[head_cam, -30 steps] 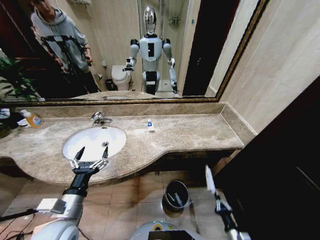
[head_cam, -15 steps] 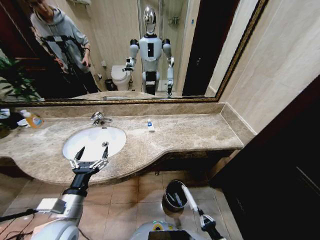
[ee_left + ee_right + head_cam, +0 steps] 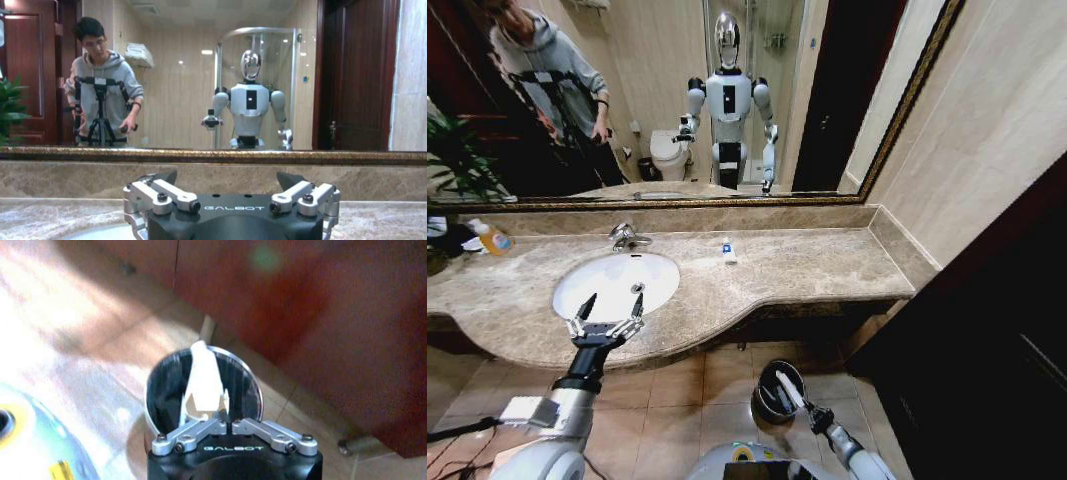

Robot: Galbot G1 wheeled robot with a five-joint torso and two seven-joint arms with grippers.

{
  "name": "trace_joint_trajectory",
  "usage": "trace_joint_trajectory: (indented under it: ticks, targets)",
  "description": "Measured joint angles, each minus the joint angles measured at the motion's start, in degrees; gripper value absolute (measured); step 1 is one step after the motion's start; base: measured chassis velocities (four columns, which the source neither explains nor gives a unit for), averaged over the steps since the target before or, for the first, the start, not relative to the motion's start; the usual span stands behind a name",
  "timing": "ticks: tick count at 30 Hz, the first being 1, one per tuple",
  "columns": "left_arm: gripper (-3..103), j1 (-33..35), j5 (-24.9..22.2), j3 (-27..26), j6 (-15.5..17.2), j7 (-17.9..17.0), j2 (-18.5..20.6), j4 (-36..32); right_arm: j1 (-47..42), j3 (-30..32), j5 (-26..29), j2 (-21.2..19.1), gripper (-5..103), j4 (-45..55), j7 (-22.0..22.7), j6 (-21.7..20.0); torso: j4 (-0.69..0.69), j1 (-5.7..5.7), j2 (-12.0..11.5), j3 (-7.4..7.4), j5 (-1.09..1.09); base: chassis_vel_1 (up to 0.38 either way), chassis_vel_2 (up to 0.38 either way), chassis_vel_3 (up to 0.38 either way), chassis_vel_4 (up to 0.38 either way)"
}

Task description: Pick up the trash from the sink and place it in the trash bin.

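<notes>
My right gripper (image 3: 807,408) is low beside the floor, shut on a flat white packet (image 3: 787,386) of trash that pokes over the mouth of the black trash bin (image 3: 761,382). In the right wrist view the right gripper (image 3: 230,424) pinches the packet (image 3: 204,382) above the bin (image 3: 167,390), whose shiny rim rings it. My left gripper (image 3: 605,320) hovers open over the front rim of the white sink (image 3: 617,280). Seen from the left wrist, the left gripper (image 3: 227,180) has its fingers spread and nothing between them. A tiny white-blue tube (image 3: 727,250) lies on the counter.
A chrome faucet (image 3: 627,237) stands behind the basin, and an orange-liquid bottle (image 3: 493,239) sits at the far left of the marble counter (image 3: 807,265). A mirror (image 3: 677,100) runs along the back wall. Dark cabinet doors (image 3: 320,305) stand close behind the bin.
My right arm has swung the white packet from the right side down and left until it sits over the bin. The left gripper has stayed still.
</notes>
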Motion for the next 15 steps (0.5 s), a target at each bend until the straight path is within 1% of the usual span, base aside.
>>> trace_joint_trajectory:
  ticks: [1, 2, 3, 6, 10, 12, 15]
  targets:
    - [100, 0.0, 0.0, 0.0, 0.0, 0.0, 0.0, 0.0, 2.05, -0.06, -1.94, 0.47, 0, -2.85, -0.37, 0.21, -0.01, 0.0, 0.0, 0.0, 0.03, 0.0, 0.0, 0.0, 0.0]
    - [100, 0.0, 0.0, 0.0, 0.0, 0.01, 0.0, 0.0, 4.0, -0.06, -3.3, 0.85, 0, -5.35, -0.71, 0.69, -0.01, 0.0, 0.0, 0.0, 0.0, 0.0, 0.0, 0.0, 0.0]
    - [100, 0.0, 0.0, 0.0, 0.0, 0.01, 0.0, 0.0, 4.0, -0.06, -3.3, 0.85, 0, -5.35, -0.71, 0.69, -0.01, 0.0, 0.0, 0.0, 0.0, 0.0, 0.0, 0.0, 0.0]
    - [100, 0.0, 0.0, 0.0, 0.0, 0.0, 0.0, 0.0, 7.9, -0.85, -2.55, 1.54, 0, -10.42, -0.81, 0.81, 0.01, 0.0, 0.0, 0.0, 0.03, 0.0, 0.0, 0.0, 0.0]
    - [100, 0.0, 0.0, 0.0, 0.0, 0.0, 0.0, 0.0, 11.16, -1.06, -2.67, 2.11, 0, -14.98, -0.99, 1.08, 0.0, 0.0, 0.0, 0.0, -0.02, 0.0, 0.0, 0.0, 0.0]
    - [100, 0.0, 0.0, 0.0, 0.0, 0.0, 0.0, 0.0, 12.37, -1.2, -2.71, 2.41, 0, -16.85, -1.03, 1.37, 0.0, 0.0, 0.0, 0.0, 0.0, 0.0, 0.0, 0.0, 0.0]
    - [100, 0.0, 0.0, 0.0, 0.0, 0.0, 0.0, 0.0, 15.9, -1.27, -4.37, 3.89, 0, -22.99, -1.15, 2.92, 0.0, 0.0, 0.0, 0.0, -0.01, 0.0, 0.0, 0.0, 0.0]
